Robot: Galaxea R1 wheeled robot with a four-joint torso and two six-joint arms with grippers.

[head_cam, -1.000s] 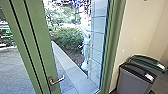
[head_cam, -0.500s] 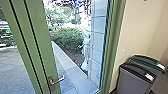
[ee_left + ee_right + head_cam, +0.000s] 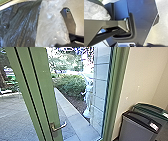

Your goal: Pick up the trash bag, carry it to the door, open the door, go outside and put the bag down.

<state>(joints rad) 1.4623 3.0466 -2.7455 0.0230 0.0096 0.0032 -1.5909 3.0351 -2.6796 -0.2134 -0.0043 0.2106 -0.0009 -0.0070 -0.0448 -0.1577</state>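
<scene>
- Ahead and left of centre, the handle (image 3: 59, 126) on the green door (image 3: 45, 97) probably lies nearer the left arm; its lever points right.
- Close at the left wrist: the trash bag (image 3: 27, 25); whether either tool pinches it or stands spread, I can't tell.
- Right of the door: grey bin (image 3: 136, 128), green-topped bin (image 3: 150, 108); contents hidden.

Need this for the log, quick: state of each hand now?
Left hand: can't tell open or closed; trash bag close to its camera.
Right hand: can't tell either.
</scene>
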